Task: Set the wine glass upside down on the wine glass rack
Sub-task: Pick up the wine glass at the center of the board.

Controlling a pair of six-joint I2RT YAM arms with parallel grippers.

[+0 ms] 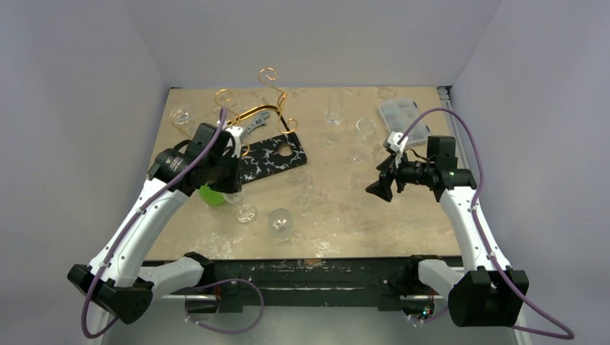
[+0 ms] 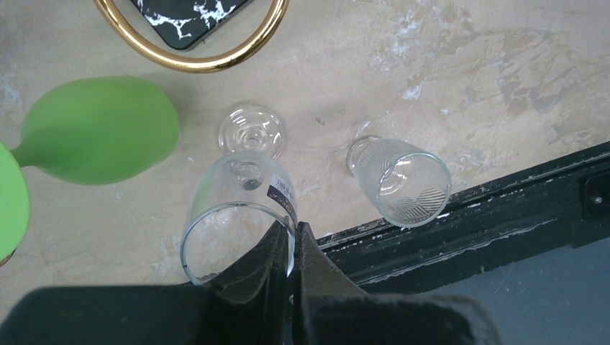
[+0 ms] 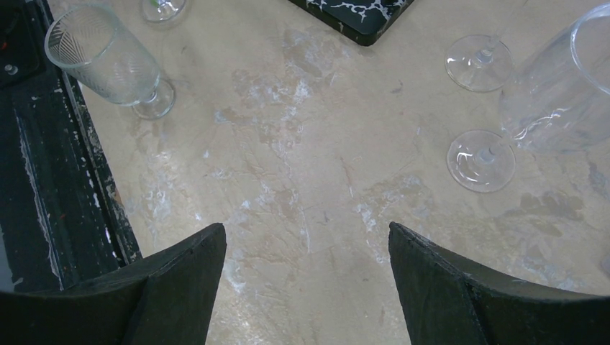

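A clear wine glass (image 2: 237,194) stands upright on the table, its foot (image 2: 252,133) on the surface. My left gripper (image 2: 293,241) is shut on the glass's rim, one finger inside the bowl and one outside. From above, the left gripper (image 1: 236,192) sits just over that glass (image 1: 245,213). The gold wire wine glass rack (image 1: 267,100) stands at the back left, and its curved base bar (image 2: 194,63) shows in the left wrist view. My right gripper (image 1: 379,188) (image 3: 307,237) hovers open over bare table at the right, holding nothing.
A green glass (image 1: 212,194) (image 2: 101,129) hangs upside down beside the held glass. A ribbed tumbler (image 1: 280,223) (image 2: 403,180) (image 3: 108,57) stands near the front edge. The black white-veined board (image 1: 277,158), a wrench (image 1: 252,126), more clear glasses (image 1: 333,111) (image 3: 480,159) and a plastic box (image 1: 399,111) lie further back.
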